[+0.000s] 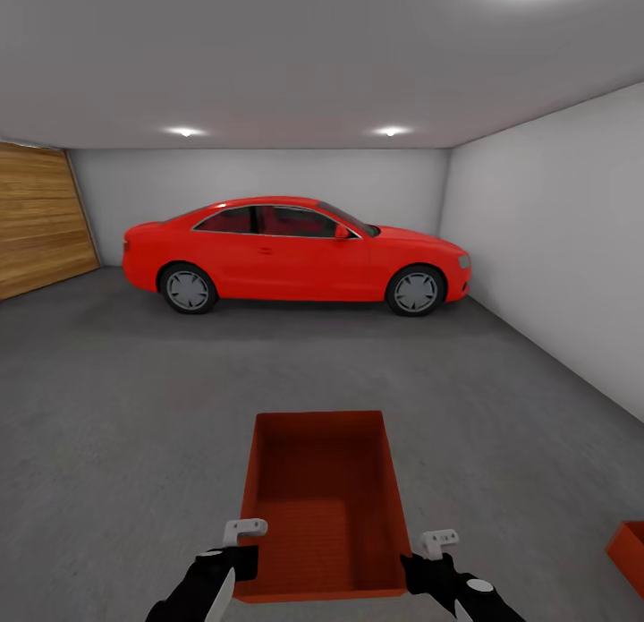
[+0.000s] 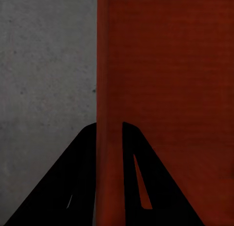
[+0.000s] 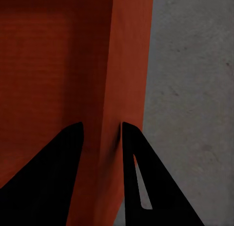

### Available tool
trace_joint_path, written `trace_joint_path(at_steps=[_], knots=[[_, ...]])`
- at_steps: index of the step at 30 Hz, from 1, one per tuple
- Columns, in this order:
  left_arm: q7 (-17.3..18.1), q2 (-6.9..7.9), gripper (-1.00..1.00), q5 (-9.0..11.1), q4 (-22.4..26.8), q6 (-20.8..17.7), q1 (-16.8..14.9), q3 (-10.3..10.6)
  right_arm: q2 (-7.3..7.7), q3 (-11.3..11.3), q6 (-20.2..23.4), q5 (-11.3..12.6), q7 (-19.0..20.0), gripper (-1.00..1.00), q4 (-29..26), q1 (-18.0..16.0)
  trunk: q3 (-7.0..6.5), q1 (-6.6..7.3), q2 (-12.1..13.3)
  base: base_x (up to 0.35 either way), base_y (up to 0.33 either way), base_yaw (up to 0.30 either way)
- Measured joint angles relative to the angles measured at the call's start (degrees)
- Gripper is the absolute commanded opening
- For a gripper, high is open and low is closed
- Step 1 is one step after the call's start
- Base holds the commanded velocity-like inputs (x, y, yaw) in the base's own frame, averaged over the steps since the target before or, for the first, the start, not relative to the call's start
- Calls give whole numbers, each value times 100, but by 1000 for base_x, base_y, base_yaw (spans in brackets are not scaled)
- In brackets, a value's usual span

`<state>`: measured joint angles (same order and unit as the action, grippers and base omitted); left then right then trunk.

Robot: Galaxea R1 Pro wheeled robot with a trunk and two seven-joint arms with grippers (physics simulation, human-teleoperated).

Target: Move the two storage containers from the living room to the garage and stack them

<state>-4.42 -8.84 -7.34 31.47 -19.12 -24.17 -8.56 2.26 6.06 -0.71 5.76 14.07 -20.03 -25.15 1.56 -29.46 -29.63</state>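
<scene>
- We are in the garage: pale grey walls [image 1: 546, 246], a white ceiling with recessed lights, and a wood-panelled door [image 1: 40, 219] at the far left.
- The floor [image 1: 116, 407] is dark grey, speckled concrete, seen close in both wrist views.
- A red coupe [image 1: 295, 253] stands side-on against the back wall.
- We hold one storage container [image 1: 324, 501], open and orange-red, directly ahead between both arms.
- Our left gripper [image 2: 109, 131] is closed on the container's left wall, one finger on each face.
- Our right gripper [image 3: 101, 131] pinches the right wall likewise.
- A second container [image 1: 630, 555] sits on the concrete at the lower right edge, partly cut off.
</scene>
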Motion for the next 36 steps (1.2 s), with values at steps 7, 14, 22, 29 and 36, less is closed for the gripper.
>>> trace_joint_path(at_steps=[7, 14, 22, 29, 36], knots=[[1, 2, -100, 3, 0, -1, 0, 1, -2, -2, 1, -3, -1, -100, 0, 0, 0, -3, 1, 88, 0, 0], [1, 3, -100, 3, 0, 1, 0, 2, -3, -3, 0, -3, -1, -100, 0, 0, 0, -3, 1, 5, 0, 0], [5, 10, -100, 11, 0, -2, 1, 6, -9, -8, 1, -10, -4, -100, 2, 0, 0, 0, 0, 169, 0, 0], [5, 11, -100, 11, -1, -3, 0, 7, -10, -9, 1, -11, -4, -100, 2, 0, 0, 0, 0, 315, 0, 0], [5, 11, -100, 12, -1, -6, 0, 6, -10, -10, 6, -13, -3, -100, 0, 0, 0, 0, 0, 321, 0, 0]])
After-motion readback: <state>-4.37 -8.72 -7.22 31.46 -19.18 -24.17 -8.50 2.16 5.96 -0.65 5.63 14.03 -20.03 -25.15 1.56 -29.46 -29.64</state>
